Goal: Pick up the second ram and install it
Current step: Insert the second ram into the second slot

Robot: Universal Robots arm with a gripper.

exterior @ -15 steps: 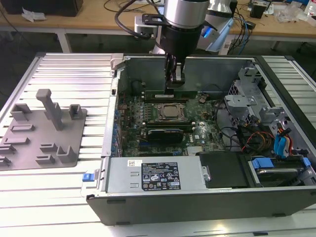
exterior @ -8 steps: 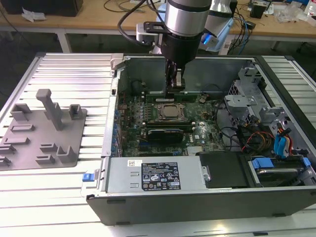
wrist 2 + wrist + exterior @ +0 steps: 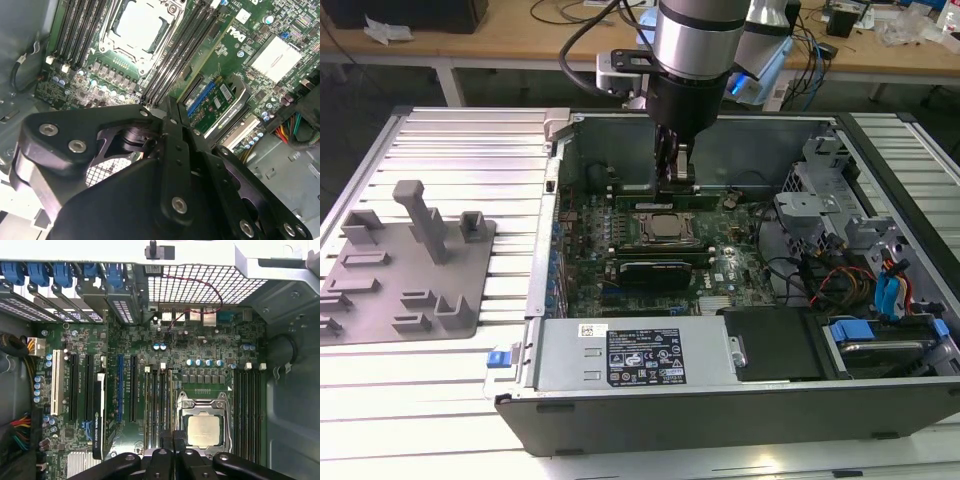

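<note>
Legend: one robot arm bearing one gripper; one open computer case; one processor socket; two banks of four memory slots each; one black expansion card; one grey fixture plate, at the exterior view's left.

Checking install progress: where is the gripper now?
In the exterior view, the gripper is down inside the open computer case, low over the motherboard just behind the CPU socket.

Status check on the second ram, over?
End effector low inside case. Second ram upright on motherboard beside CPU socket, directly beneath it. Nothing blocking.
</note>
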